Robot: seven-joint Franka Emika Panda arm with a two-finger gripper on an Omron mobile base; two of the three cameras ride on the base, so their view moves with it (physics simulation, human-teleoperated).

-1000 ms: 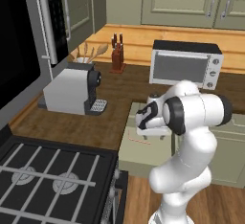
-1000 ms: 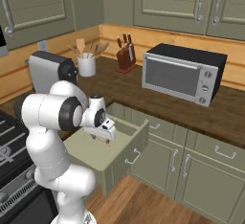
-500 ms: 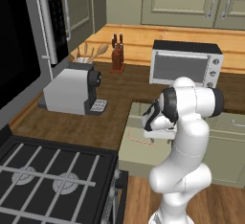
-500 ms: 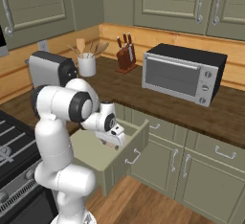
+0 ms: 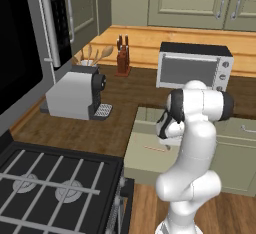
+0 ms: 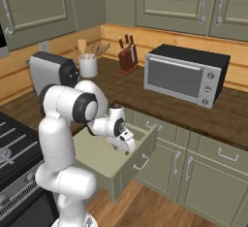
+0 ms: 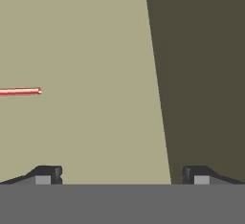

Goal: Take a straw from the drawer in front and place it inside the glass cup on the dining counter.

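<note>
The pale sage-green drawer [image 5: 141, 161] stands pulled open below the counter edge, its light floor [image 7: 95, 50] bare around the hand. The thin reddish-pink straw [image 7: 20, 92] lies flat on that floor, left of the gripper's line; it also shows as a faint line, the straw [image 5: 152, 148], beside the hand. My gripper [image 7: 122, 173] is open with its fingertips [image 7: 46, 174] wide apart and nothing between them. It hangs low inside the drawer [image 6: 138, 159], the gripper [image 6: 127, 145] pointing down. The glass cup and dining counter are out of view.
A dark drawer wall [image 7: 201, 74] rises on the right of the hand view. On the brown countertop stand a toaster oven [image 5: 194, 70], a coffee machine [image 5: 75, 94], a knife block [image 5: 122, 60] and a utensil holder [image 6: 87, 65]. A stove [image 5: 50, 185] lies at the lower left.
The arm has swung its hand down and to the right, lowering the gripper into the open drawer. The drawer slid a little further open, and the things on the counter stayed put.
</note>
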